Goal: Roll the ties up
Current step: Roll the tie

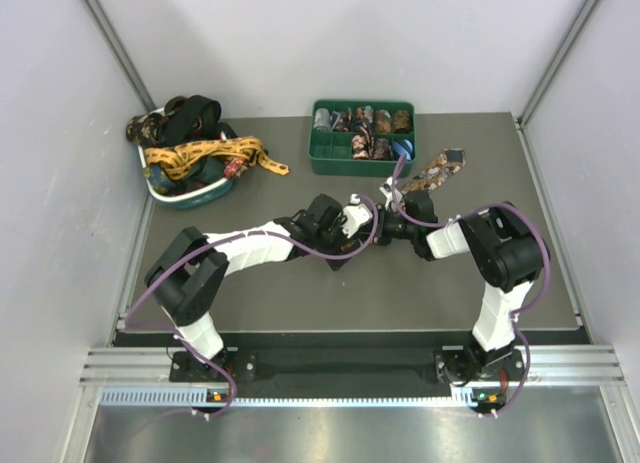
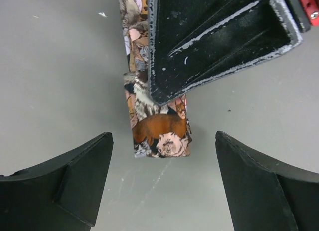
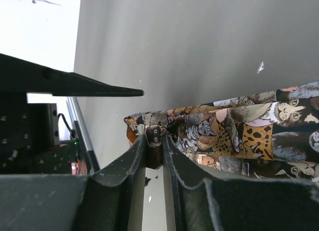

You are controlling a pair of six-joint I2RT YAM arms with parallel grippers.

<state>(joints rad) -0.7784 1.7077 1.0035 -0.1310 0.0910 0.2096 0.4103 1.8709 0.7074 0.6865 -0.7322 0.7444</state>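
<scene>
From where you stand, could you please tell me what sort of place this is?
Most likely a robot test cell, not a home or shop: plain white walls box in a grey table, two arms are bolted to an aluminium rail, and a green tray holds rolled ties.

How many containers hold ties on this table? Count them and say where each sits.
2. A green divided tray of rolled ties sits at the far edge, centre; a teal basin of loose ties sits far left. None appears hidden.

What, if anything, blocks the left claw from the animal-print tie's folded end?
Likely yes, nothing blocks it: the left claw hangs open over the bare end of the tie; the right claw pinches it beyond.
</scene>
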